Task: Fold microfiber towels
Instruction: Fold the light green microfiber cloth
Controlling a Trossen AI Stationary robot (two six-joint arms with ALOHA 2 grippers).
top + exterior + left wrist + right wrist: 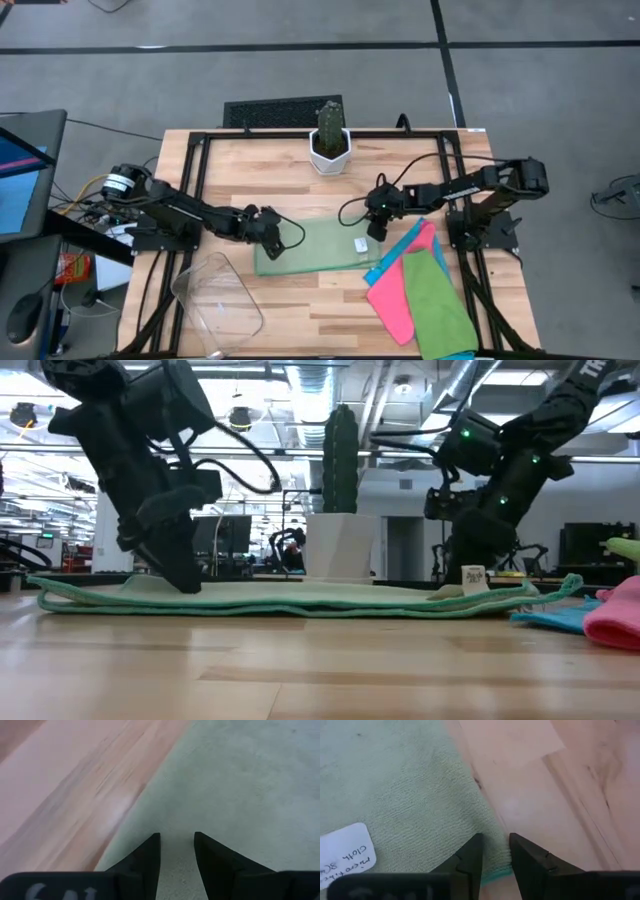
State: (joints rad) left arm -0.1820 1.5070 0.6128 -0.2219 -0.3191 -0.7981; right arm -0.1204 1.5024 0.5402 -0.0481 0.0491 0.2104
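Note:
A light green microfiber towel [315,248] lies folded in half on the wooden table, with a white label [361,244] near its right edge. My left gripper [272,238] slants down onto the towel just inside its left edge, open by a narrow gap [177,840]. My right gripper [378,230] slants down at the towel's far right corner. It is open too, and its fingers [495,842] straddle the hemmed edge. More towels, pink [395,290], green [440,300] and blue [397,247], lie overlapped at the right. My left gripper stands with its fingertips [185,582] on the towel's top face [176,857], a little inside the left edge. It comes from above, slanting in from the table's left. The cloth lies flat and shows in the gap between the fingers. My right gripper has the towel's teal hem [496,876] at the far right corner between its fingers, slanting down from the right. I cannot tell whether the fingers touch the cloth, which lies flat on the table.
A white pot with a cactus [329,140] stands behind the towel at the table's far edge. A clear plastic bin [215,300] lies at the near left. Bare wood shows in front of the folded towel.

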